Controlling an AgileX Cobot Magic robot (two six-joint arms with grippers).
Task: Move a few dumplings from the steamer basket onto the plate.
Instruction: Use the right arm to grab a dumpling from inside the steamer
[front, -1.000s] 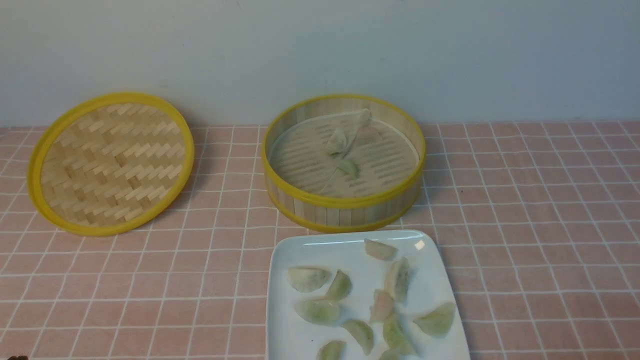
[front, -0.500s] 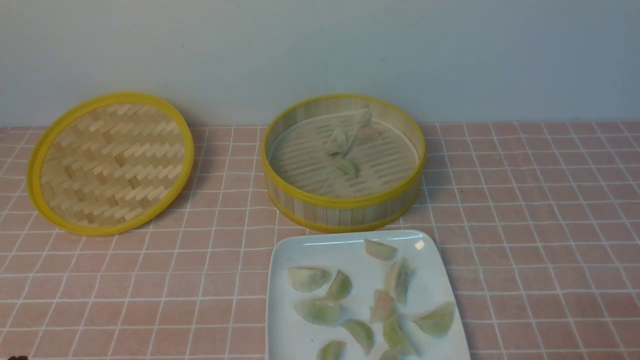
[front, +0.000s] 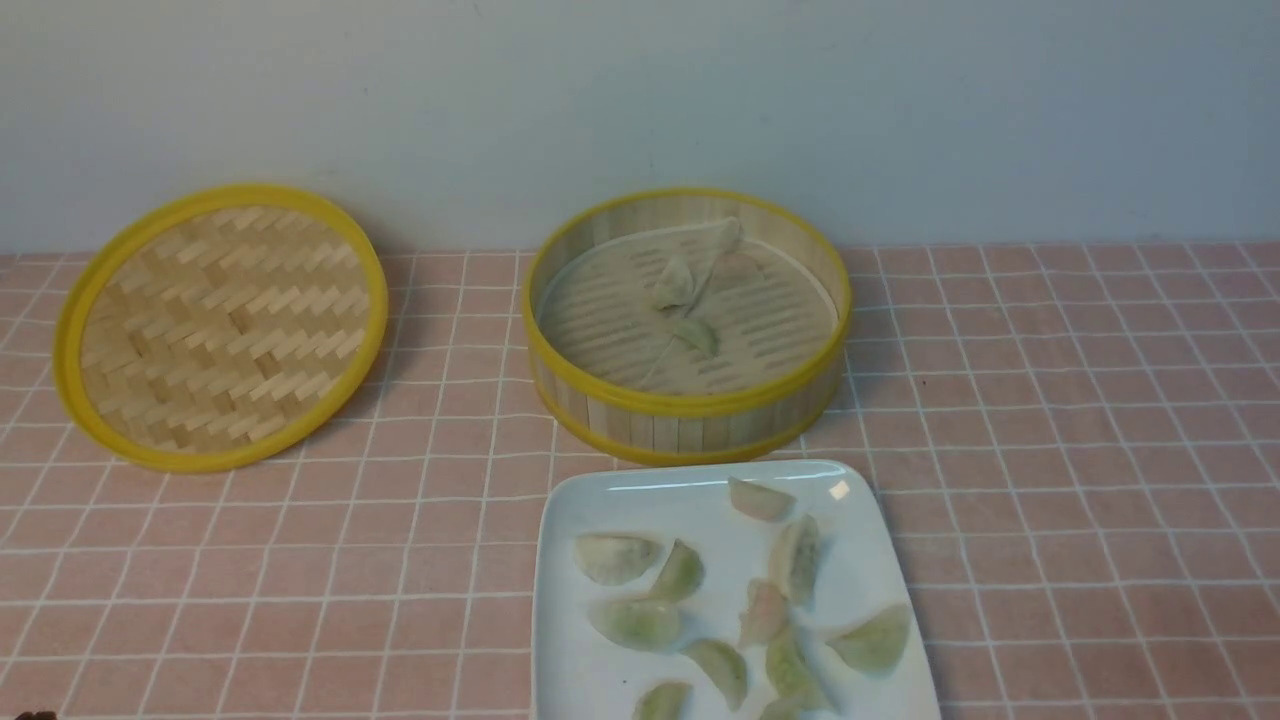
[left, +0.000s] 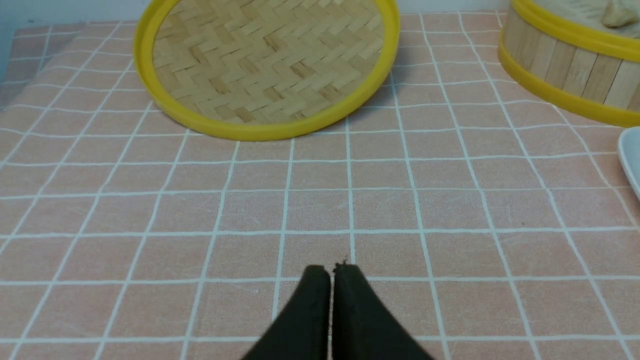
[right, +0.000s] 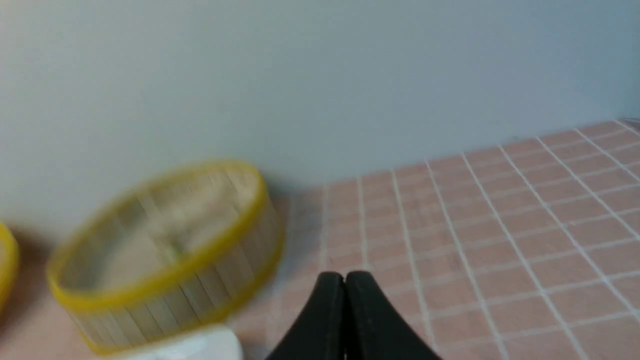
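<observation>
- Left pincer (left: 332, 270): dark, tapered, narrow, its fingertips drawn together with nothing between them; poised above the table (front: 450, 560).
- Right pincer (right: 345, 275): dark, likewise narrow, fingertips together, holding nothing.
- Woven bamboo steamer lid (front: 230, 325): round, yellow-rimmed, herringbone weave; beyond the left pincer, well apart from it, its far side in front of the pale wall (front: 640, 110).
- Bamboo steamer basket (front: 690, 405): round, slatted wall, yellow top and bottom rims, whitish liner on the floor; beyond the left pincer and to its right, and well apart from the right pincer.
- Dumplings, basket lot: one whitish (front: 675, 283), one pale green (front: 697, 337), and a faint pinkish one (front: 740, 265); inside the basket, well apart from both pincers.
- White square plate (front: 590, 500): glossy, corners rounded, near side cut off in the front view; to the right of the left pincer, on the robot's side of the basket.
- Dumplings, plate lot (front: 636, 622): eleven in sight, pale green to whitish, one pinkish, some touching; on the plate, right of the left pincer.
- Table: pink cloth, white grid, beneath both pincers.
</observation>
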